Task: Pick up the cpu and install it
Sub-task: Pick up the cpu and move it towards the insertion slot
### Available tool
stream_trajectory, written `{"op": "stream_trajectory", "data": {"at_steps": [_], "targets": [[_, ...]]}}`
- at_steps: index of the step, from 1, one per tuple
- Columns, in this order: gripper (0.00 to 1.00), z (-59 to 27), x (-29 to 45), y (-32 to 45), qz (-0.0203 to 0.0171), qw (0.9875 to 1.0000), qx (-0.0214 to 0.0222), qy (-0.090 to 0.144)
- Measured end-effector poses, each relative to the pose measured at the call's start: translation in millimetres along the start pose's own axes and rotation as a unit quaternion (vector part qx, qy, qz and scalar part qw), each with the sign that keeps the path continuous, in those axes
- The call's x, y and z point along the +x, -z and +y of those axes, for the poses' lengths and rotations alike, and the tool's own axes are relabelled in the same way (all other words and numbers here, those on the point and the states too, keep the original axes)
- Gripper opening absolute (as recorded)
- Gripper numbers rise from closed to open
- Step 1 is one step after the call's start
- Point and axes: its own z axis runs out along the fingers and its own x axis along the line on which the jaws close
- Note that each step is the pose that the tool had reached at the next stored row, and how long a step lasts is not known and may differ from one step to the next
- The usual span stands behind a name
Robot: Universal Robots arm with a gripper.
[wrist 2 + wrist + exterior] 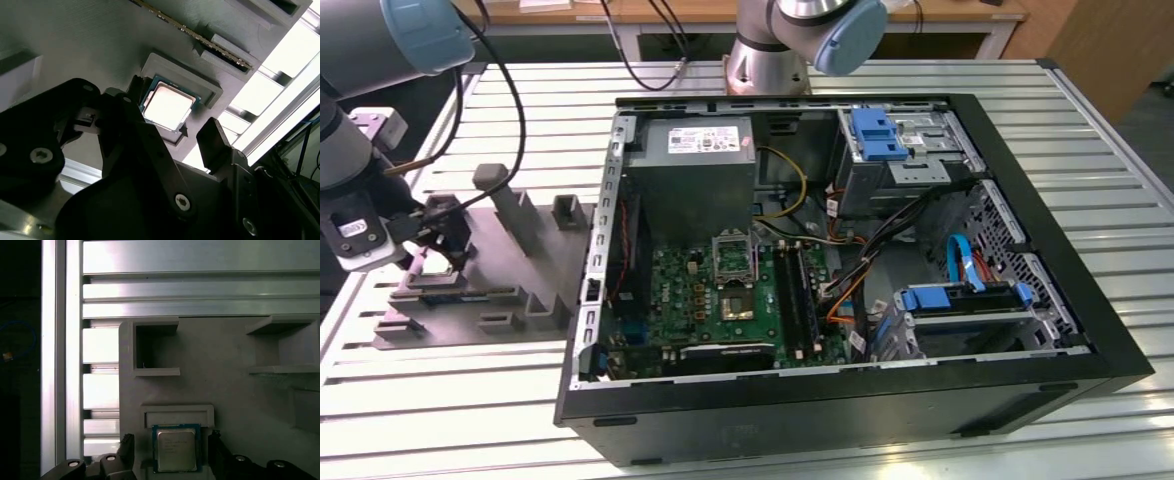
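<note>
The cpu point(175, 449) lies in the grey holder point(225, 370), between my end effector's point(171, 442) spread fingers. I judge that squaring up and gripping opposite edges evenly matters.

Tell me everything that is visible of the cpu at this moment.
The cpu is a small flat square chip: silvery metal top with faint print, darker bluish rim. It lies flat, top up, in a shallow recess of the grey holder. The open gripper straddles it; its fingers stand at two opposite sides, apart from it.
</note>
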Motion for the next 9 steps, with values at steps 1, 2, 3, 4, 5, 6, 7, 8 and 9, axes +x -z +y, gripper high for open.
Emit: {"op": "stream_trajectory", "data": {"at_steps": [1,2,3,4,5,6,7,8,9], "targets": [[0.71,0.0,0.0,0.0,0.0,1.0,0.0,0.0],[0.64,0.0,0.0,0.0,0.0,1.0,0.0,0.0],[0.64,0.0,0.1,0.0,0.0,1.0,0.0,0.0],[0.58,0.0,0.1,0.0,0.0,1.0,0.0,0.0],[0.58,0.0,0.1,0.0,0.0,1.0,0.0,0.0],[0.58,0.0,0.1,0.0,0.0,1.0,0.0,0.0],[0.58,0.0,0.0,-0.1,0.0,1.0,0.0,0.0],[0.58,0.1,-0.3,0.0,0.0,1.0,0.0,0.0],[0.58,0.1,-1.0,0.0,0.0,1.0,0.0,0.0]]}}
